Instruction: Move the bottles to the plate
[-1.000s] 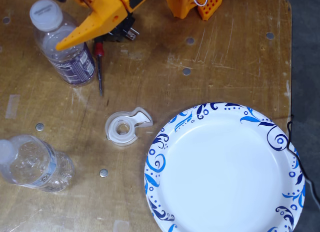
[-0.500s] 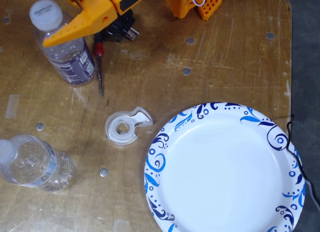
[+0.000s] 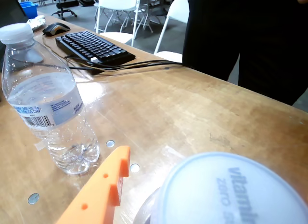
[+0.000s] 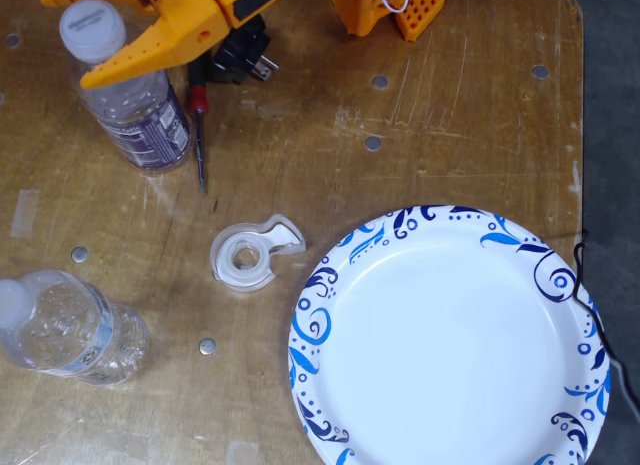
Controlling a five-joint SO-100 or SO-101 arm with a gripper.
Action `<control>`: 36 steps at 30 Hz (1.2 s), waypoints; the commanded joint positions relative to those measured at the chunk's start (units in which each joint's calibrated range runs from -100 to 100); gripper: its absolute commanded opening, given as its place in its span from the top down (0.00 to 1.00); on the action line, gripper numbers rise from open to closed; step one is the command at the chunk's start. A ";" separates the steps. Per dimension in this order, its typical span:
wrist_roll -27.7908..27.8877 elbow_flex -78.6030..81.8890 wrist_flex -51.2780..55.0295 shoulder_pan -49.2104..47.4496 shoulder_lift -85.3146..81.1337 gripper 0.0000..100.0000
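Note:
The purple-labelled bottle (image 4: 140, 115) stands upright at the top left in the fixed view. Its white cap (image 3: 231, 192) fills the lower right of the wrist view. My orange gripper (image 4: 68, 40) is open, with its jaws either side of that cap. One finger (image 3: 103, 185) shows a small gap to the cap. The pale blue-labelled bottle (image 4: 65, 330) stands apart at the lower left, and it is upright at the left of the wrist view (image 3: 48, 103). The plate (image 4: 450, 345) lies empty at the lower right.
A clear round tape dispenser (image 4: 250, 253) lies between the bottles and the plate. A red-handled screwdriver (image 4: 198, 135) lies beside the purple-labelled bottle. A black plug (image 4: 240, 55) and the arm's base (image 4: 385, 7) are at the top. A keyboard (image 3: 94, 46) and a standing person (image 3: 240, 36) are behind.

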 commanded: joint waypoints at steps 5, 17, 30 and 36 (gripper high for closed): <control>0.01 2.81 -6.28 0.99 -0.10 0.69; 0.11 4.34 -7.93 1.09 -0.10 0.83; 0.11 1.91 -7.84 0.34 -0.10 0.84; 0.37 -2.24 -6.97 0.02 -0.44 0.84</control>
